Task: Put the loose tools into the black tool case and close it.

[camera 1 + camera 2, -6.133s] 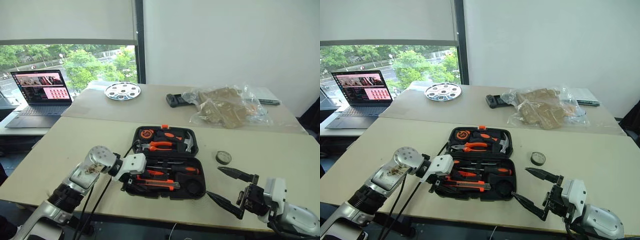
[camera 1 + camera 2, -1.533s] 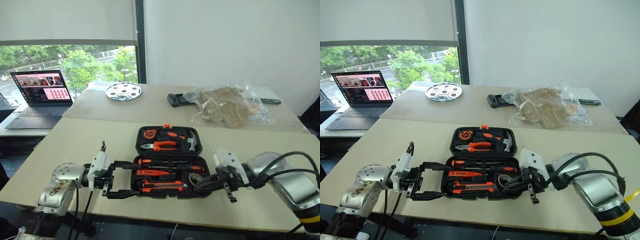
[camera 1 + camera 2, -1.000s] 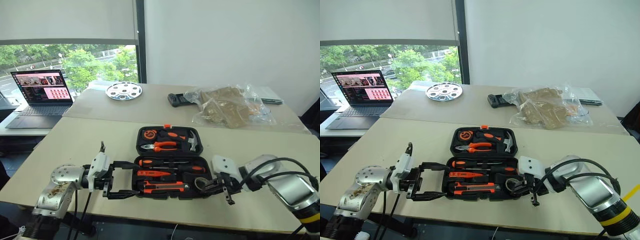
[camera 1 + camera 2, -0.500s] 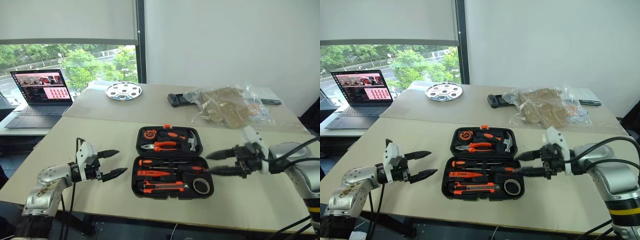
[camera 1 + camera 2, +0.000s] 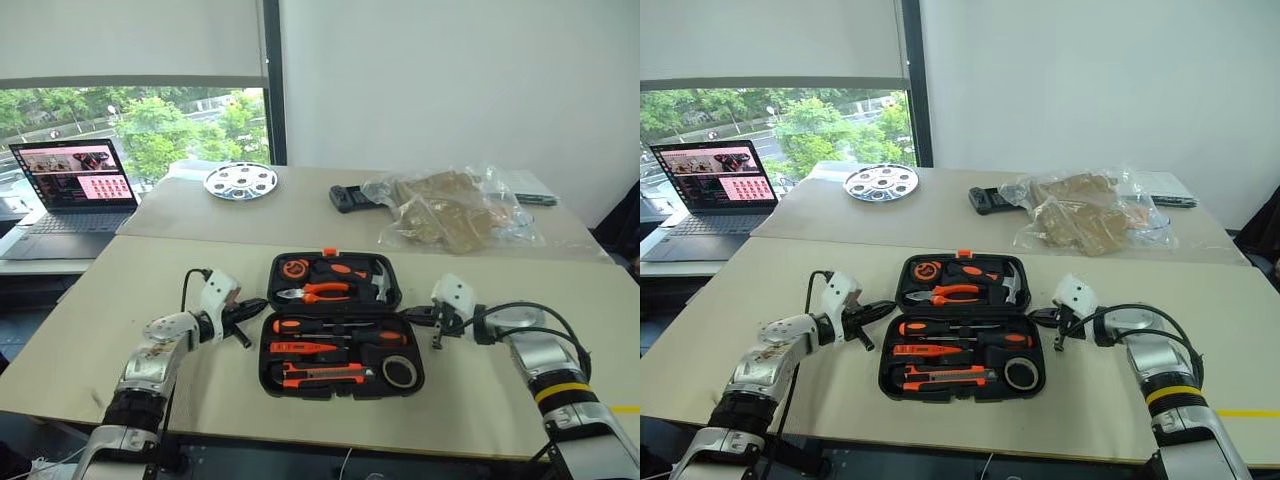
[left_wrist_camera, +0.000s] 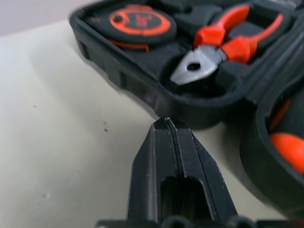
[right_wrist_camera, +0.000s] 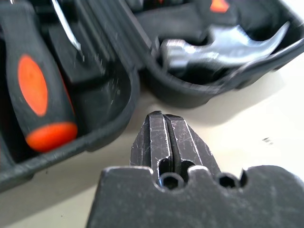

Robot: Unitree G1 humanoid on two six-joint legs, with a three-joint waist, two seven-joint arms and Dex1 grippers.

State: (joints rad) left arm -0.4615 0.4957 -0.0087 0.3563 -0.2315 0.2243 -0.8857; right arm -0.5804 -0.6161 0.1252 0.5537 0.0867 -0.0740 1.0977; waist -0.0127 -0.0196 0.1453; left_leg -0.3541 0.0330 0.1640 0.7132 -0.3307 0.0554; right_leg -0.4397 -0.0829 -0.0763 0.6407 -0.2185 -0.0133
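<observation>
The black tool case point(image 5: 335, 325) lies open and flat on the near table point(image 5: 140, 270), hinge line running left-right across its middle. Far half holds the orange-handled pliers point(image 5: 315, 292) and the hammer point(image 5: 378, 283). Near half holds the loose tools: two screwdrivers point(image 5: 335, 326), a slim orange tester screwdriver point(image 5: 300, 348), the utility knife point(image 5: 322, 372) along the front edge, and the tape roll point(image 5: 400, 371) at the near right corner. From how things lie, loading looks done; closing is what remains.

Key relation: both grippers flank the case at hinge height, one on each short side. The left gripper point(image 5: 252, 305) has its fingers pressed together, holding nothing, tip just beside the left wall of the case; in the left wrist view the tip sits at the notch between the two halves, apart from the shell by a thin gap, or maybe touching, can't tell. The right gripper point(image 5: 412, 318) is likewise pinched together and empty, tip just beside the right wall at the same notch, hammer head just past it in the right wrist view.

Each arm is equally near its own side. Judgement: a lid fold turns about the left-right hinge axis, so one half has to swing over the other. Both tips point inward along that axis, so they'd need to get under a half's edge.
</observation>
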